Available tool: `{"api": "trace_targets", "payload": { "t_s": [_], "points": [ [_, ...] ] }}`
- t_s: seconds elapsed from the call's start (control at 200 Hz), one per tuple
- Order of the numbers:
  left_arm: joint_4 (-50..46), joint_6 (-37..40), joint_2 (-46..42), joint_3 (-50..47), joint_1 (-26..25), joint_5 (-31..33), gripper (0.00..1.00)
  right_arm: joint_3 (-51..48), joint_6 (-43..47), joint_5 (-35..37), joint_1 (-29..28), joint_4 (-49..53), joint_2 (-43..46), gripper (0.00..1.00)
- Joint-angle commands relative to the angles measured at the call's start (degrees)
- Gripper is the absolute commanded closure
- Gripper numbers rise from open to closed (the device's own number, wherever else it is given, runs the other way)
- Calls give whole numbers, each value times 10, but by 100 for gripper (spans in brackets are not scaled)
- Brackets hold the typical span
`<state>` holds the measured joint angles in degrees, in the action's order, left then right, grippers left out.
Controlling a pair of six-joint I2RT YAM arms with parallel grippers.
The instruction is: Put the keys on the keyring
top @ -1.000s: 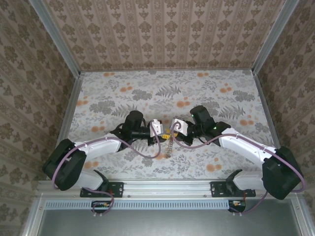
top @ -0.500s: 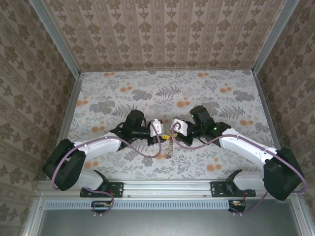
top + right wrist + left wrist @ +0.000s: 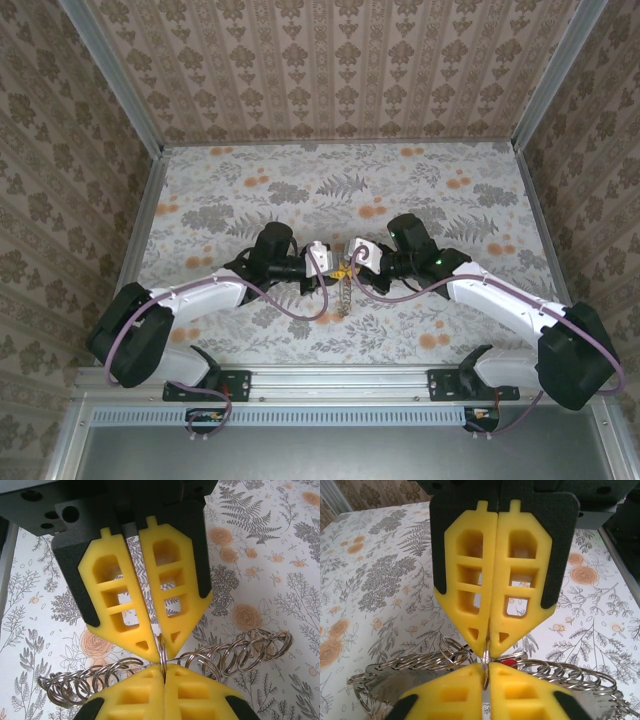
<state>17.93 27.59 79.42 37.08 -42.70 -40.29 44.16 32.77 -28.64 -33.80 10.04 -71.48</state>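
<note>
The keyring (image 3: pixel 485 655) is a thin silver split ring, seen edge-on and joined to a string of linked silver rings (image 3: pixel 240 652). My left gripper (image 3: pixel 486 666) and my right gripper (image 3: pixel 165 667) meet tip to tip, and each is shut on that ring from its own side. In the top view the left gripper (image 3: pixel 334 268) and right gripper (image 3: pixel 348 266) touch above the table, with the string of rings (image 3: pixel 343 297) hanging below them. A red key head (image 3: pixel 508 663) peeks out just behind the left fingertips. The black key is hidden.
The flowered table (image 3: pixel 300 190) lies open behind and to both sides of the arms. Patterned walls and metal rails (image 3: pixel 150 200) close it in. The arms' cables (image 3: pixel 300 305) loop near the front edge.
The left gripper's jaws have closed onto the ring. The two grippers are still together, tip to tip. The hanging rings stay in place.
</note>
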Motion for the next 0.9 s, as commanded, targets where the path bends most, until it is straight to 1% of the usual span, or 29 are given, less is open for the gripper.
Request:
{"api": "trace_targets", "payload": {
  "t_s": [0.0, 0.13, 0.21, 0.345, 0.475, 0.73, 0.81, 0.895],
  "points": [
    [-5, 6, 1, 15, -2, -7, 100, -1, -8, -18, -4, -28, 17, 98],
    [11, -2, 0, 10, 0, -10, 100, -7, -14, -14, -3, -31, 21, 90],
    [37, -16, -2, 0, 2, -20, 100, -21, -22, -16, 4, -43, 22, 88],
    [91, -40, -2, -18, 4, -42, 100, -41, -55, -75, 27, -83, 12, 85],
    [127, -57, -1, -28, 6, -56, 100, -52, -71, -91, 33, -114, 1, 83],
    [184, -83, -1, -50, 14, -67, 100, -58, -74, -90, 45, -130, -11, 84],
    [193, -88, -1, -54, 16, -68, 100, -58, -73, -88, 47, -130, -13, 87],
    [184, -85, -1, -54, 16, -61, 100, -52, -71, -80, 47, -121, -13, 94]
  ]
}}
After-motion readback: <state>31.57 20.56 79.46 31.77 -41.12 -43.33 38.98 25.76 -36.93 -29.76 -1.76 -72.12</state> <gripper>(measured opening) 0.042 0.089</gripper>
